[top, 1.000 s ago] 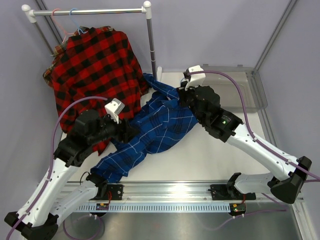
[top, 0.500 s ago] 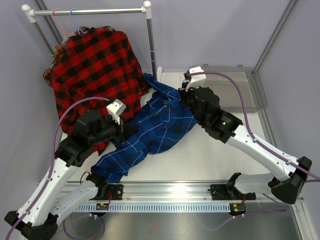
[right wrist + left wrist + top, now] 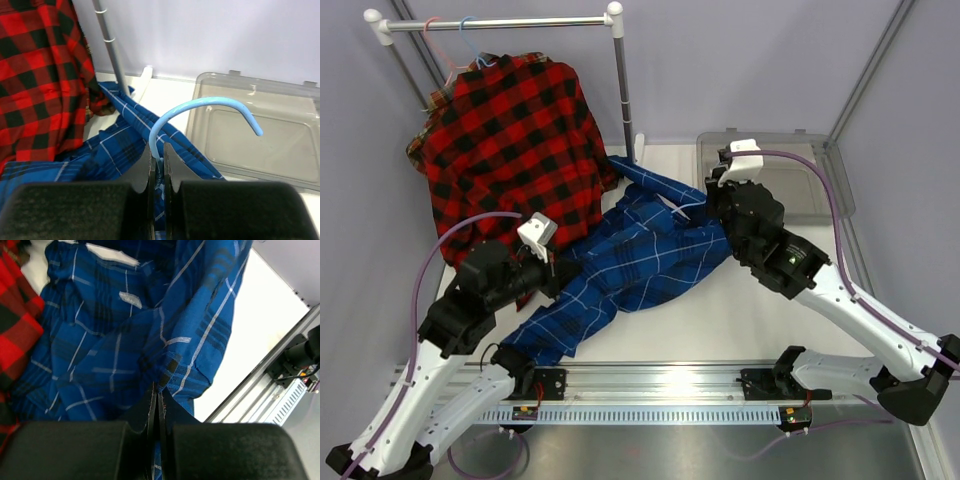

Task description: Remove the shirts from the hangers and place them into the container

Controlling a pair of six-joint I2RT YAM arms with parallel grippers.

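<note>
Since then the right claw, clamped on the light-blue hanger, has swung toward the bin at 2 o'clock. The left claw now pinches the blue shirt. Next, probably draw the hanger out.

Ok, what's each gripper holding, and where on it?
Left gripper pinches a fold of the blue shirt; right gripper clamps the light blue hanger at its neck.

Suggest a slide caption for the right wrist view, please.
Right hand shut on the light blue hanger above the blue shirt, clear container beyond.
</note>
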